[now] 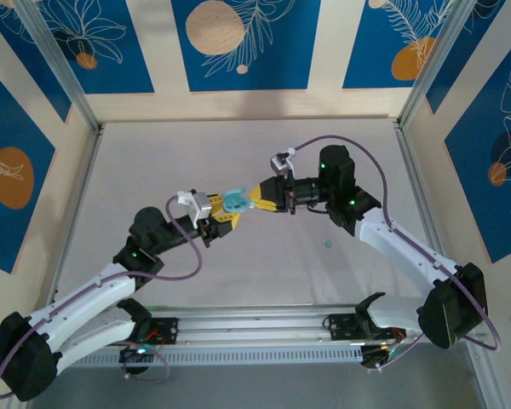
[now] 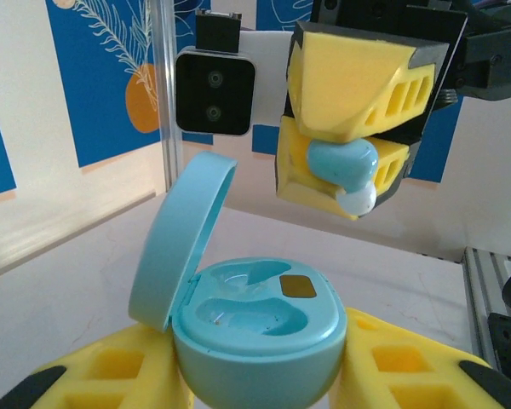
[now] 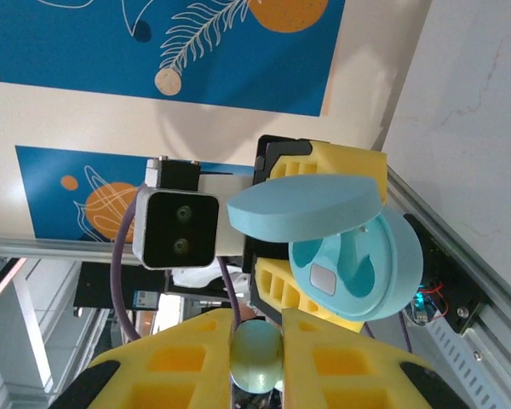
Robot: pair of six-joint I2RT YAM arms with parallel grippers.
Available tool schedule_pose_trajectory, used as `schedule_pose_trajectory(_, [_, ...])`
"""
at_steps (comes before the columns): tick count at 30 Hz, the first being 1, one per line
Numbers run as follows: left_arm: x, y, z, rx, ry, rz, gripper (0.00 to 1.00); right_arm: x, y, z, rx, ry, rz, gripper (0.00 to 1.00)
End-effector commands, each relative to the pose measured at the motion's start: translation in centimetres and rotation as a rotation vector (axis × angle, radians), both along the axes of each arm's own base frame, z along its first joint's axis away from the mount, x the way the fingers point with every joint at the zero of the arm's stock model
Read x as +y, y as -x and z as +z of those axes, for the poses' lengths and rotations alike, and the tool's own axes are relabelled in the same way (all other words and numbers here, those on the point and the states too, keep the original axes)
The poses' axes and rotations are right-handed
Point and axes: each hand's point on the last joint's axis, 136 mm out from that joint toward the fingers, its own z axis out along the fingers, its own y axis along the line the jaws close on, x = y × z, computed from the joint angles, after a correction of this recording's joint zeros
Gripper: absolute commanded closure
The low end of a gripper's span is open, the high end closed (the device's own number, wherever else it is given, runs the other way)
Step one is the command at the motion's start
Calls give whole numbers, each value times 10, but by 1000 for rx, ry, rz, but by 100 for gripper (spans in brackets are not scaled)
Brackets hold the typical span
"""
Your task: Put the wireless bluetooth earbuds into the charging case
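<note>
Almost nothing rests on the table [image 1: 264,268], the whole step happens mid-air above it. The left gripper [image 1: 226,210] is clamped around the base of the light blue charging case [image 2: 260,336], one finger on each side, jaws only as wide as the case, mouth facing up toward the other arm. The right gripper [image 1: 255,198] sits just beside the case on its open side, a little above the mouth, jaws almost shut on one light blue earbud [image 2: 342,164]. The lid [image 2: 180,239] stands up on the side of the case away from the bud, so the approach looks free. Both sockets [image 2: 238,311] look empty. My read: the bud is near the case but apart from it, not yet over a socket. To do it well: hold the case steady, come in from the open side, match the white tip [image 2: 356,201] to the deep end of the nearer socket, go down slowly along the socket axis, release only once seated. Risks: the bud twisting in the pinch, or clipping the case rim and tilting the case. A pale speck [image 1: 327,243] lies on the table well apart from the case, right-arm side; can't tell what it is.
</note>
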Motion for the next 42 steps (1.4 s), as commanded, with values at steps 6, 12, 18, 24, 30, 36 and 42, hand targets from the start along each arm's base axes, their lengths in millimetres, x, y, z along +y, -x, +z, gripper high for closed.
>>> schedule_pose_trajectory(6, [-5,6,16,-50,35,-40,63,13,2,8,-95,30,-32,80])
schedule_pose_trajectory(12, [-7,6,16,-47,36,-47,63,19,1,9,-107,28,-38,80])
schedule_pose_trajectory(18, [-7,7,18,-48,41,-50,63,22,0,10,-97,17,-23,80])
schedule_pose_trajectory(24, [-5,10,23,-59,47,-49,63,15,14,21,-78,-46,113,80])
schedule_pose_trajectory(30, [-3,14,32,-72,59,-62,63,3,22,37,-74,-82,189,80])
schedule_pose_trajectory(36, [-7,13,38,-90,62,-75,62,-9,10,38,1,-80,160,81])
schedule_pose_trajectory(42, [-14,9,44,-112,66,-95,62,-13,2,42,48,-78,161,81])
